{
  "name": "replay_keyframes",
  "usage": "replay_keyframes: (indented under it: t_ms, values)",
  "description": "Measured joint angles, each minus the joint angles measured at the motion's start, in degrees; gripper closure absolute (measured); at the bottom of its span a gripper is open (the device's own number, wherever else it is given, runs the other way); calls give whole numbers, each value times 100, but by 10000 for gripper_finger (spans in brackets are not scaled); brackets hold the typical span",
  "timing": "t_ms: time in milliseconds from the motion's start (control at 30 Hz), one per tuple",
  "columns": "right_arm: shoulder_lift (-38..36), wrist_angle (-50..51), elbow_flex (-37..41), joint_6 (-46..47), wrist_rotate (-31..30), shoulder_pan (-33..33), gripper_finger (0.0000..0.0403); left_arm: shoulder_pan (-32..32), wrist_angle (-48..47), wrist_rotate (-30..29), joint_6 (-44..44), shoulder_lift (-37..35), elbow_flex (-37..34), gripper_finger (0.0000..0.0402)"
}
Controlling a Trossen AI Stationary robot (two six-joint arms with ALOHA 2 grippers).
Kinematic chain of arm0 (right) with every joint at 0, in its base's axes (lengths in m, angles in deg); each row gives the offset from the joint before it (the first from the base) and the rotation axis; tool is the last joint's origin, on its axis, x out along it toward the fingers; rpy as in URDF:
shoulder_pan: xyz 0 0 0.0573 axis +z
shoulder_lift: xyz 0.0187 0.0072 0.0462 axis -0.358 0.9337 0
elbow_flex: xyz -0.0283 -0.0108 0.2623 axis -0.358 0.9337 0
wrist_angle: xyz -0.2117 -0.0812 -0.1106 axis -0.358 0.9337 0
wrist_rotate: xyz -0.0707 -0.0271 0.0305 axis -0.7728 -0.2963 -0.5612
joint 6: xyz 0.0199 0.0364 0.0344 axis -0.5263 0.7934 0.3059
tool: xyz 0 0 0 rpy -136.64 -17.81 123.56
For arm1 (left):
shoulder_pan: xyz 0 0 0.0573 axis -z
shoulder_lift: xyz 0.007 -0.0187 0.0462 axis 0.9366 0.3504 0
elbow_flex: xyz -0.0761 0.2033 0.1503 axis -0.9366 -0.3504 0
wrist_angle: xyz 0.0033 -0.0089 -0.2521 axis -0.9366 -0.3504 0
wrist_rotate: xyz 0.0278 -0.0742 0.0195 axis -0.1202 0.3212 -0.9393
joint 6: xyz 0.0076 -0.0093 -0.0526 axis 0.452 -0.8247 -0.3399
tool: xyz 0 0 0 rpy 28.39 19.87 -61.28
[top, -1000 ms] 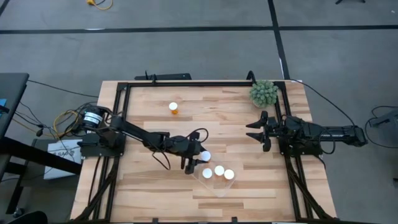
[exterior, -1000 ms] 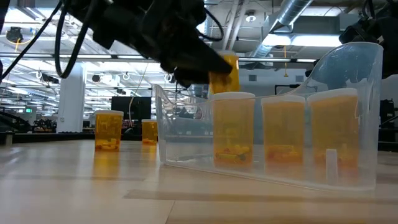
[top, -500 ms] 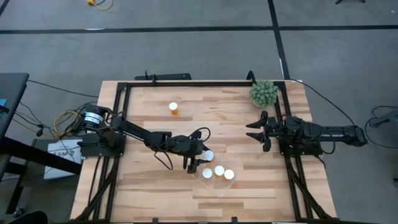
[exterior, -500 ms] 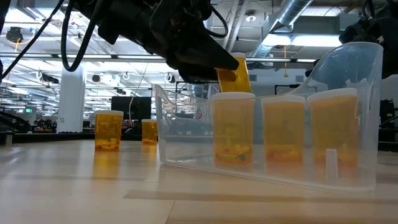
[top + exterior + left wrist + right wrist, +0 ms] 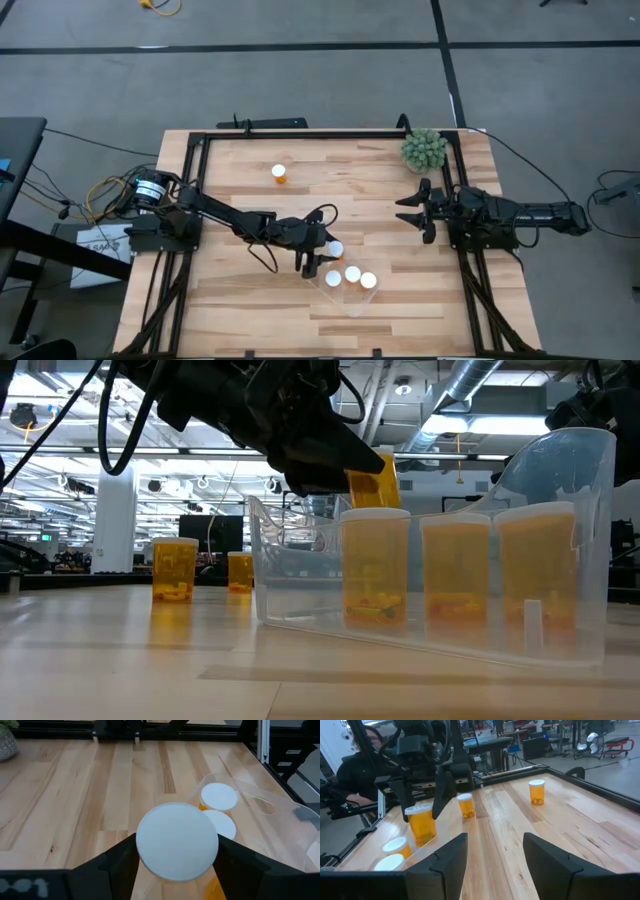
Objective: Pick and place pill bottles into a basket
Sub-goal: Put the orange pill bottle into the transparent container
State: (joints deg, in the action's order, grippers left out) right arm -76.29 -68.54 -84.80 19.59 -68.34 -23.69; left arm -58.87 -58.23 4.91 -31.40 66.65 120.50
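Observation:
My left gripper (image 5: 326,253) is shut on a pill bottle (image 5: 372,480), orange with a white cap (image 5: 333,250), held above the far left corner of the clear basket (image 5: 350,298). Three capped bottles (image 5: 352,273) stand upright in the basket. One loose bottle (image 5: 279,172) stands on the table farther back. The right wrist view shows a second loose one (image 5: 465,804), which the left arm hides from above. My right gripper (image 5: 408,210) is open and empty at the table's right side. My left gripper pinches the bottle between its two fingers (image 5: 120,865), just under the white cap (image 5: 177,841). The fingers slant down from the table's left. The bottle is lifted clear and tilted, hanging over the basket's far wall (image 5: 300,560).
A green spiky plant ball (image 5: 424,149) sits at the far right corner. A black metal frame (image 5: 300,134) runs round the table top. A person (image 5: 357,760) sits beyond the table's left side.
My left gripper has carried the bottle a little toward the table's right, closer over the basket, and has tipped it from near upright to tilted. In the last half second it has held almost still.

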Motion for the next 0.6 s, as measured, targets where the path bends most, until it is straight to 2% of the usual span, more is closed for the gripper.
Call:
replay_keyframes:
  t_ms: [600]
  values:
    - [0,0,0,0,2,0,217,68,-91,149,-540,0,0,180]
